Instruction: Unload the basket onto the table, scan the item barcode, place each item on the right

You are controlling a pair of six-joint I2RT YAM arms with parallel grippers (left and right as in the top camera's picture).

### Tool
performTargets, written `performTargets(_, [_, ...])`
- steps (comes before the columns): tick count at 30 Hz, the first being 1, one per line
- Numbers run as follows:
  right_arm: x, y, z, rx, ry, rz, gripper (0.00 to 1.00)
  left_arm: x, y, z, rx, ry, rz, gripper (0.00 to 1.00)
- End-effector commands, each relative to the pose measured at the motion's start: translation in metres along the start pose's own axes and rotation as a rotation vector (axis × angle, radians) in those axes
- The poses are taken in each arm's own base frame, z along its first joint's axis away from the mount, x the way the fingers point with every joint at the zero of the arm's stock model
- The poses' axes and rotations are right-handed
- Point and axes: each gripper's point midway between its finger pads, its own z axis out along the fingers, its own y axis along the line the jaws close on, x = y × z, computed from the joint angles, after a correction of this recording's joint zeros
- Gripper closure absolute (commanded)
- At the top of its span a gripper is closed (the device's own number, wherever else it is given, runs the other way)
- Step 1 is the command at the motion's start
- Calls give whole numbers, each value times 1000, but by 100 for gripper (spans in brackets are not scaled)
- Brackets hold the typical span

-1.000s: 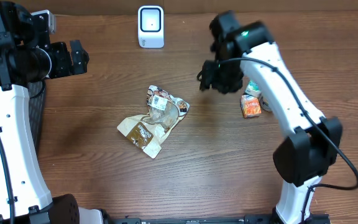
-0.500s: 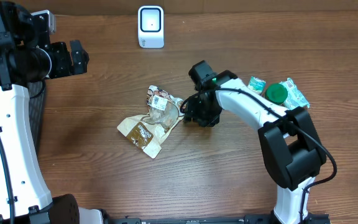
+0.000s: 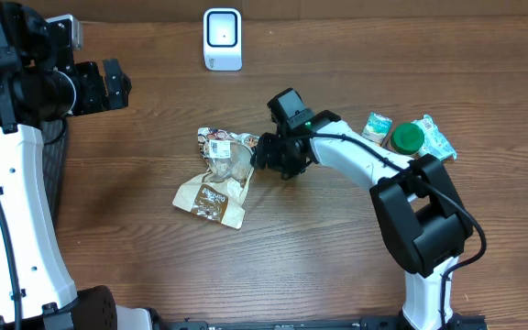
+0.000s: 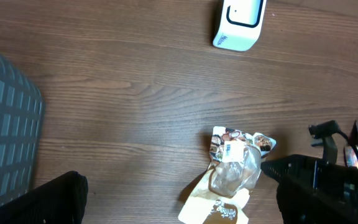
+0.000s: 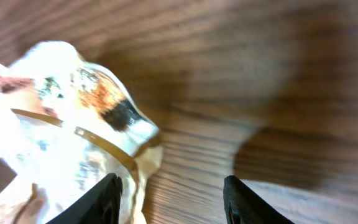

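The item is a crumpled tan and clear snack bag (image 3: 218, 174) lying mid-table, with a white barcode label (image 3: 216, 147) on its upper end. A white scanner (image 3: 222, 38) stands at the far edge. My right gripper (image 3: 260, 154) is low at the bag's right edge and open. In the right wrist view its left finger (image 5: 109, 198) touches the bag (image 5: 61, 118), and the bag's edge and bare wood lie between the fingers of the gripper (image 5: 173, 199). My left gripper (image 3: 117, 84) hangs open high at the far left, holding nothing. From the left wrist the bag (image 4: 232, 177) and scanner (image 4: 238, 22) show below.
A green-capped bottle (image 3: 407, 137) and two small packets (image 3: 379, 126) (image 3: 434, 139) lie to the right of the right arm. A dark mesh basket (image 4: 5, 124) sits off the table's left side.
My right arm swung in from the right and came down to the bag's right edge. The bag slid left and turned a little. The left arm has stayed still.
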Motion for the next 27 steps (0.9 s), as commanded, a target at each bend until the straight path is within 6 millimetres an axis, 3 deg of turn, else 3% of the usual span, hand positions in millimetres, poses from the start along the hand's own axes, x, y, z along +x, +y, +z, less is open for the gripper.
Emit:
performTargets(1, [-4,1,-5,-54,34,-30,49,-2,0,-2,6,-7,-15,0])
performTargets(7, [-15,14,-58,-298,150,4,42,-2,0,-2,6,-7,-15,0])
performTargets(10, [-9,12,-63,-332,194,18,39,-2,0,-2,6,-7,-15,0])
performTargets(16, [20,12,-47,-233,250,10,31,-2,0,-2,6,-7,-15,0])
performTargets(20, [37,32,-32,-207,255,-46,25,-2,0,-2,6,-7,-15,1])
performTargets(23, [44,47,-26,-212,246,-85,20,-2,0,-2,6,-7,-15,0])
performTargets(27, [46,47,-12,-132,203,-74,11,-2,0,-2,6,-7,-15,1])
